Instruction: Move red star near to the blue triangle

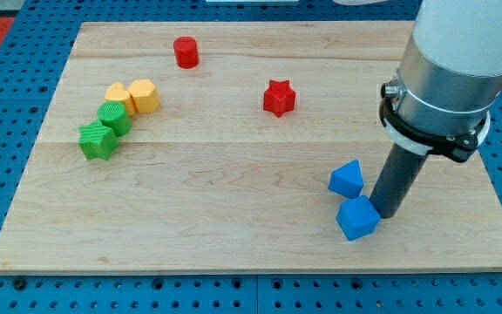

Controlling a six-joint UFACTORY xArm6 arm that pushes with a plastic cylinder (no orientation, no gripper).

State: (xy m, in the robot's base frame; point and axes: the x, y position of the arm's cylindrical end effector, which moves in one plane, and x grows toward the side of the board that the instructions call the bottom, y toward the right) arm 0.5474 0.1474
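The red star (279, 98) lies on the wooden board (234, 192), right of centre in the upper half. The blue triangle (348, 180) lies at the lower right, well below and to the right of the star. A blue cube (357, 218) sits just below the triangle, touching or almost touching it. My tip (385, 215) stands on the board right beside the blue cube's right side and just right of the triangle, far from the red star.
A red cylinder (186, 52) stands near the view's top. At the left lie a cluster: a yellow block (145, 95), an orange block (117, 93), a green cylinder-like block (114, 117) and a green star (97, 140).
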